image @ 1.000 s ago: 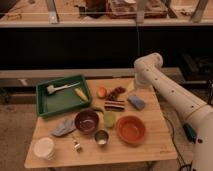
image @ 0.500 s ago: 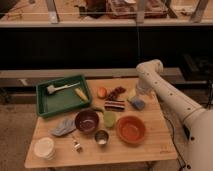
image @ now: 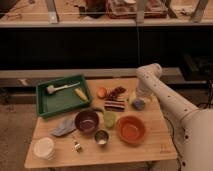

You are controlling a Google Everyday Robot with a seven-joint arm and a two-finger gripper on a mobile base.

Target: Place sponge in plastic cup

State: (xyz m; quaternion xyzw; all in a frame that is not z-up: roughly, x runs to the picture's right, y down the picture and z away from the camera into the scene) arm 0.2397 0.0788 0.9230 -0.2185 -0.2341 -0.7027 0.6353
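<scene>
A small blue sponge (image: 138, 104) lies on the right part of the wooden table (image: 150, 150). A light green plastic cup (image: 109, 119) stands upright near the table's middle, left of and nearer than the sponge. My gripper (image: 136, 96) hangs at the end of the white arm, directly above the sponge and very close to it. The arm reaches in from the right. The gripper does not touch the sponge.
A green tray (image: 45, 104) at the left holds a brush (image: 60, 89) and a corn cob (image: 81, 94). Around the cup are a purple bowl (image: 87, 121), an orange bowl (image: 131, 129), a metal cup (image: 102, 137), a dark snack bar (image: 114, 105), an orange fruit (image: 102, 92), grapes (image: 117, 92), a grey cloth (image: 64, 127) and a white container (image: 44, 148).
The arm has moved down, bringing the gripper from higher up to just over the sponge. The objects on the table have not moved.
</scene>
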